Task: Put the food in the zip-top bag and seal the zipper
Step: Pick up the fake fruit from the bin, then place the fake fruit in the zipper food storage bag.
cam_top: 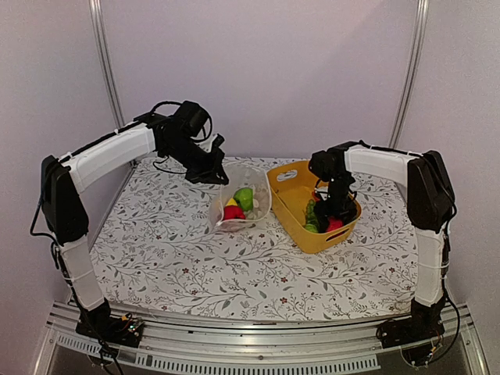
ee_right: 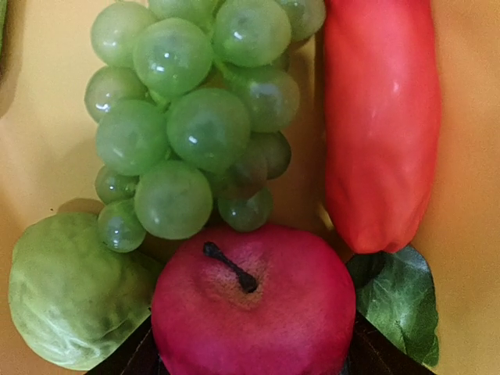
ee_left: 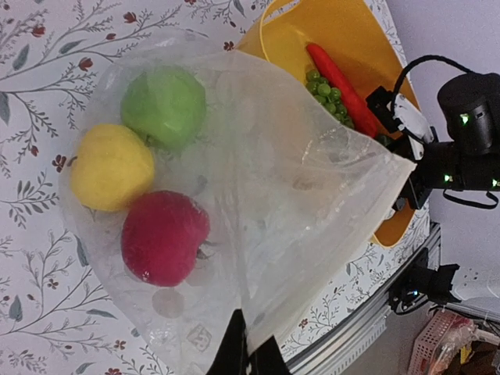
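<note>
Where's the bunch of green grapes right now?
The green grapes sit in the yellow tub on the right of the table; in the right wrist view they lie left of the red pepper and above the red apple.

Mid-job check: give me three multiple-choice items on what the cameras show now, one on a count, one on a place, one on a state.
1. How many food pieces are in the zip-top bag? A) one B) three C) five
2. Where are the green grapes? A) in the yellow tub B) in the bag C) on the tablecloth
3. The left claw is: A) open over the tub B) out of view C) shut on the bag's edge

1 B: a green fruit, a lemon and a red apple show through the plastic.
2 A: they lie beside the red pepper on the yellow floor.
3 C: the left wrist view shows it pinching the plastic.
</note>
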You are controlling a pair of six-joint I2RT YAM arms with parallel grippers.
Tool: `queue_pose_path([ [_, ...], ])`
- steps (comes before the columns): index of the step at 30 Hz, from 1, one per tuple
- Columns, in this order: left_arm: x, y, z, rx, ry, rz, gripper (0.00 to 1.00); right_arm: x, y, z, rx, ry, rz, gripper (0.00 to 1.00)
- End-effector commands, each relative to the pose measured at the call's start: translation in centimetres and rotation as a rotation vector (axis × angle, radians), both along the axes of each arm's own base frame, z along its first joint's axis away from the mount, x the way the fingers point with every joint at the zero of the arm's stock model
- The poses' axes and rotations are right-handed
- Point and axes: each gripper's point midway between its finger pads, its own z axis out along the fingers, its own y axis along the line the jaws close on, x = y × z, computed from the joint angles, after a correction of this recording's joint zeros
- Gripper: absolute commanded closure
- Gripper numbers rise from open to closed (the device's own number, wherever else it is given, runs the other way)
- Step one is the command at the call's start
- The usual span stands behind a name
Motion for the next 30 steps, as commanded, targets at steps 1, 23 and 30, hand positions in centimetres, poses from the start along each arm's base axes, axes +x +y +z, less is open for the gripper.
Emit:
queue_pose_path([
  [1, -0.3, -0.4, 0.6, -0.024, -0.008, -0.015, 1.0, 1.4, 0.4, 3.8, 0.038, -0.093, -0.012, 0.37],
  [23, 1.5, -1.9, 0.4, -0.078, 0.009, -0.013, 1.0, 1.7, 11.6, 18.9, 0.651, -0.313, 0.126, 0.39],
  [30, 1.9, -2.3, 0.4, -0.091, 0.013, -0.009, 1.0, -0.2, 15.7, 22.7, 0.932, -0.3, 0.203, 0.39],
])
